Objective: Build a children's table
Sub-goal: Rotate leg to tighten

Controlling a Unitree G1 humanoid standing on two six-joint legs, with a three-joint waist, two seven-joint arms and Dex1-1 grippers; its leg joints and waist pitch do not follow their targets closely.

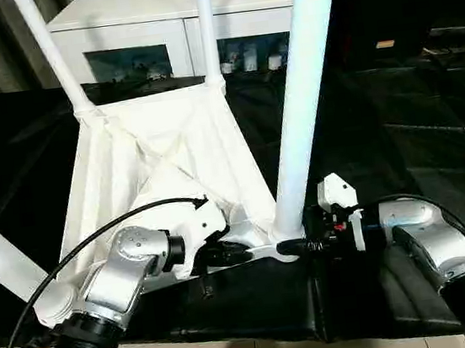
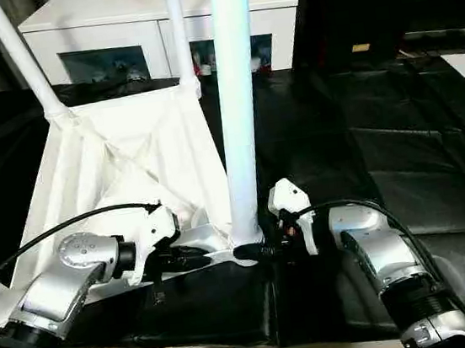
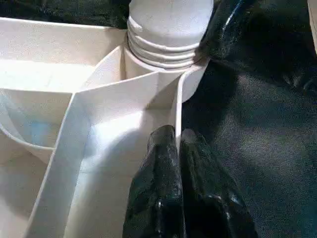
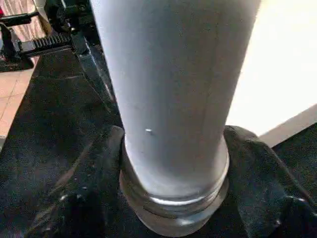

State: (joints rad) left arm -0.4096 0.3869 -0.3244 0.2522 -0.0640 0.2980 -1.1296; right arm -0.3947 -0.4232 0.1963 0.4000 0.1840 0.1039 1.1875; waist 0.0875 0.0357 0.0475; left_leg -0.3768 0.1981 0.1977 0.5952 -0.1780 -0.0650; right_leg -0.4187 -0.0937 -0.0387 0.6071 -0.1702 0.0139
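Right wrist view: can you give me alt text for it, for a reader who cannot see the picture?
A thick white table leg rises between the right gripper's two black fingers, which close around its threaded base on both sides. Black sheeting covers the surface behind, and the white underside of the table top shows bright to one side.

Smooth white plastic table top, matt tube leg, glossy wrinkled black sheet, silver metal forearms
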